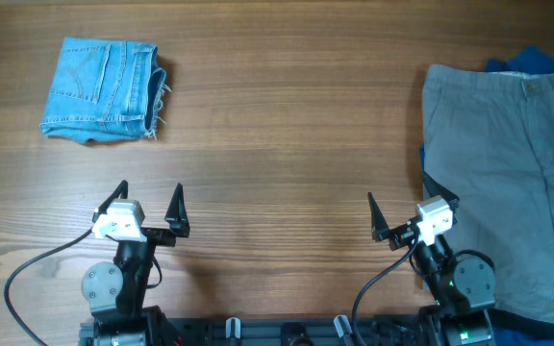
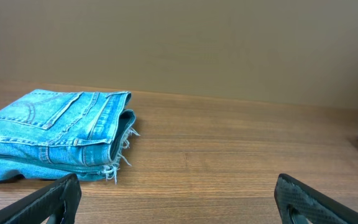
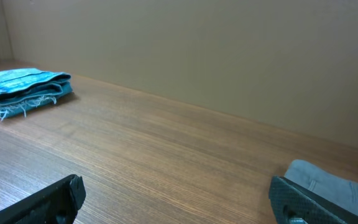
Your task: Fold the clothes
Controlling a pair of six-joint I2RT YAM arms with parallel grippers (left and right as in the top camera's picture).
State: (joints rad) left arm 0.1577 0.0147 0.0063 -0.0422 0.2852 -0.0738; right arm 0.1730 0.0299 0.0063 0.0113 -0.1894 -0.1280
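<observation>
Folded light-blue denim shorts [image 1: 102, 89] lie at the far left of the wooden table; they also show in the left wrist view [image 2: 55, 134] and the right wrist view [image 3: 22, 90]. Grey shorts [image 1: 508, 163] lie spread flat at the right edge, over a dark blue garment [image 1: 537, 61] that peeks out behind them. A corner of the grey shorts shows in the right wrist view [image 3: 328, 180]. My left gripper [image 1: 149, 199] is open and empty near the front edge. My right gripper [image 1: 407, 207] is open and empty, just left of the grey shorts.
The wooden table [image 1: 287, 144] runs between the two garments. A plain beige wall [image 2: 197, 43] stands behind the table. Cables trail from both grippers at the front edge.
</observation>
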